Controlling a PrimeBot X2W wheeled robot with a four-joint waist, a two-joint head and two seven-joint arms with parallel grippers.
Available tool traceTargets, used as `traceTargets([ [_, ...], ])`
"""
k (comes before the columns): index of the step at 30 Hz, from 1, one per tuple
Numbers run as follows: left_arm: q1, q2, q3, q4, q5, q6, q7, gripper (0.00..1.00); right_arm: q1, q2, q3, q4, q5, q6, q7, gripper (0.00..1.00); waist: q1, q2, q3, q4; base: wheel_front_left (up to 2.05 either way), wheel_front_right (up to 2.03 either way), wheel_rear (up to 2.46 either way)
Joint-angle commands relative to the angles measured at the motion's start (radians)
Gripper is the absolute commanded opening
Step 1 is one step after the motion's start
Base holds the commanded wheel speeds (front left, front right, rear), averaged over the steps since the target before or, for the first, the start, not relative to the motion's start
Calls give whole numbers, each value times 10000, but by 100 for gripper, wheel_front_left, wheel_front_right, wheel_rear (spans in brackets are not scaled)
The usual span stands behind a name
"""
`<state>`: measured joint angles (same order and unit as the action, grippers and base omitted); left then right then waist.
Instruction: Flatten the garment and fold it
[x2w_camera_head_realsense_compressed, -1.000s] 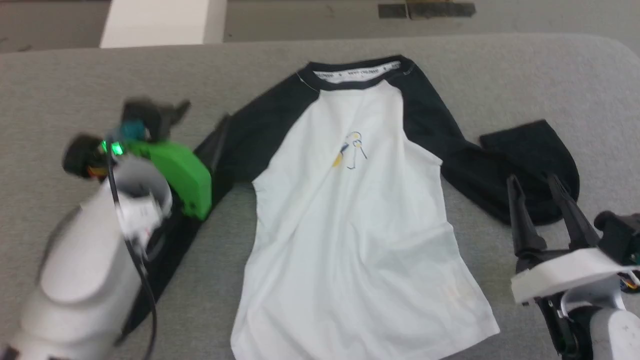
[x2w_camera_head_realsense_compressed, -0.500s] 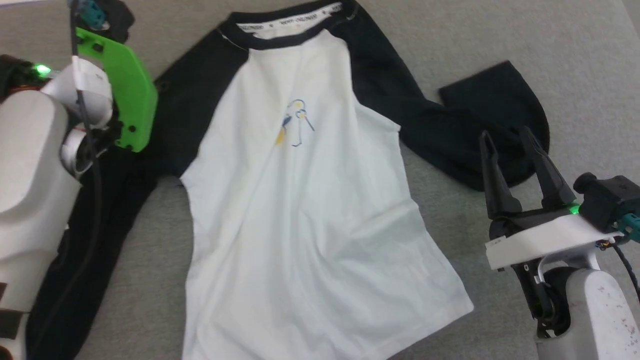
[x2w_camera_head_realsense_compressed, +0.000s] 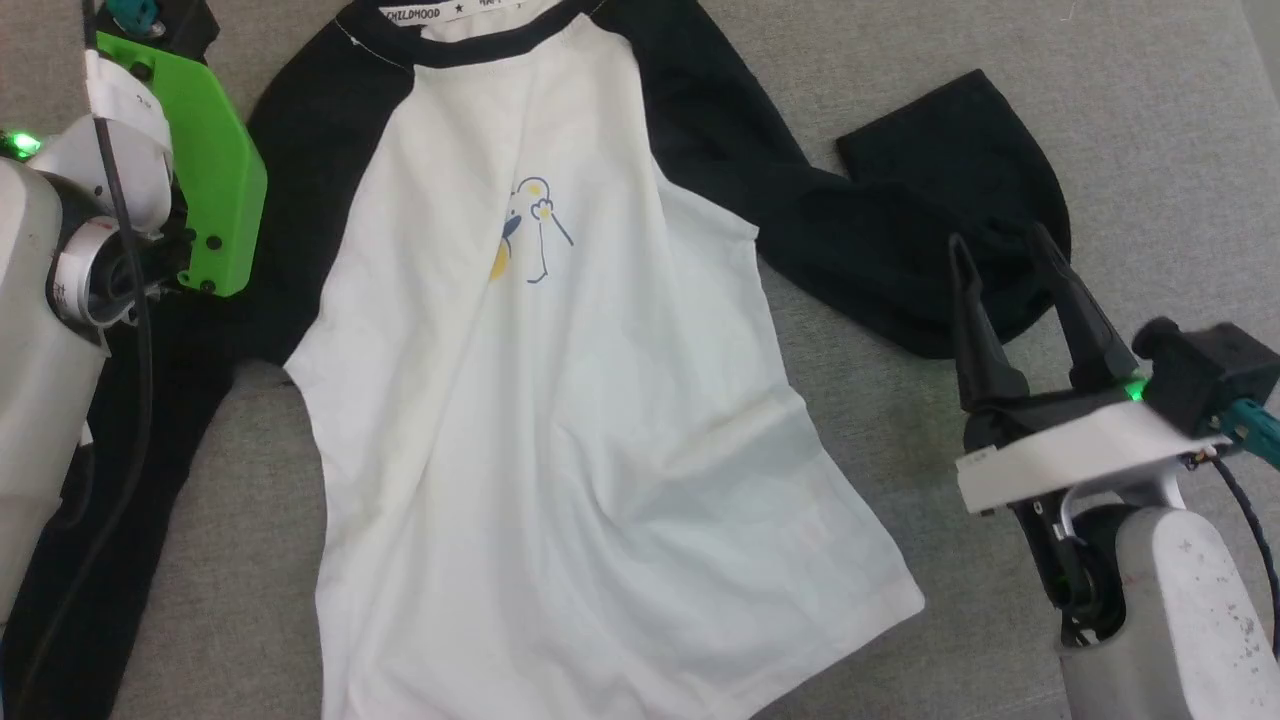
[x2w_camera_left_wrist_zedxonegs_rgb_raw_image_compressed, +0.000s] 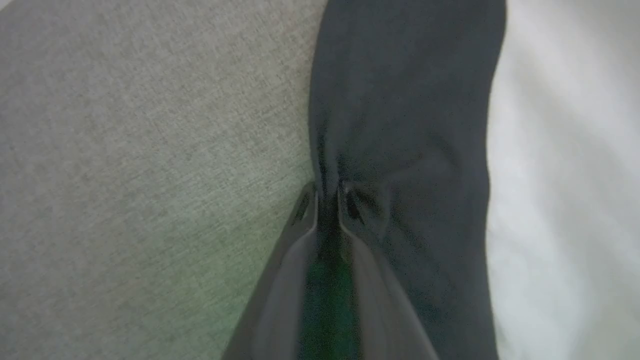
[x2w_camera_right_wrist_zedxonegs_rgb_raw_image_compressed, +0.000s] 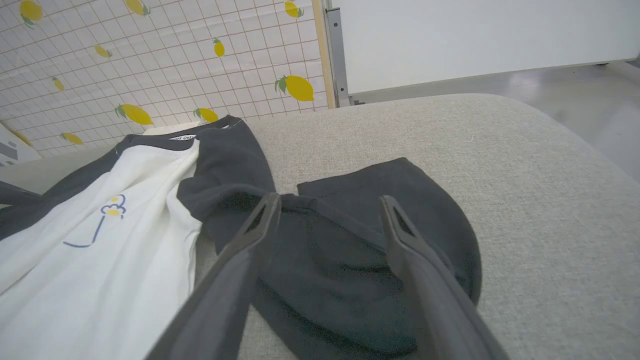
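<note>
left hand (x2w_camera_left_wrist_zedxonegs_rgb_raw_image_compressed: 327, 197): jaws nearly together, pinching the black left sleeve (x2w_camera_left_wrist_zedxonegs_rgb_raw_image_compressed: 400, 100) | right hand (x2w_camera_head_realsense_compressed: 998, 238): wide open, holding nothing, poised over the doubled-back right sleeve (x2w_camera_head_realsense_compressed: 960, 140) | T-shirt (x2w_camera_head_realsense_compressed: 560, 420): face up on grey padded desk (x2w_camera_head_realsense_compressed: 1150, 120), body creased | progress: flattening at an early stage; sleeves to straighten, no fold made

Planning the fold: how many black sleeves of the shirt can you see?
2. The left sleeve runs down the robot's left side, pinched in the left gripper. The right sleeve lies doubled back on itself by the open right gripper.
</note>
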<state>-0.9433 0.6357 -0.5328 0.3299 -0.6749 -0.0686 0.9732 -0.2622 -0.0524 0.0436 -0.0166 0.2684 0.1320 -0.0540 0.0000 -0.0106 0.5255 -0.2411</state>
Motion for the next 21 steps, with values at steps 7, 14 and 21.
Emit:
traceTargets([
  [7, 893, 830, 16, -213, 266, 400, -344, 0, -1054, -462, 333, -148, -663, -13, 854, 100, 0, 106, -202, 441, 0, 0, 0],
  [14, 1131, 1005, 369, -409, 251, 640, -1185, 0, -3165, -1727, 1561, 883, -494, -13, 2773, 100, 0, 106, -114, 991, 0, 0, 0],
  [21, 895, 410, 288, -378, 229, 557, -1836, 0, -5488, -2702, 3798, 2645, 570, -13, 4498, 100, 0, 106, 197, 1515, 0, 0, 0],
])
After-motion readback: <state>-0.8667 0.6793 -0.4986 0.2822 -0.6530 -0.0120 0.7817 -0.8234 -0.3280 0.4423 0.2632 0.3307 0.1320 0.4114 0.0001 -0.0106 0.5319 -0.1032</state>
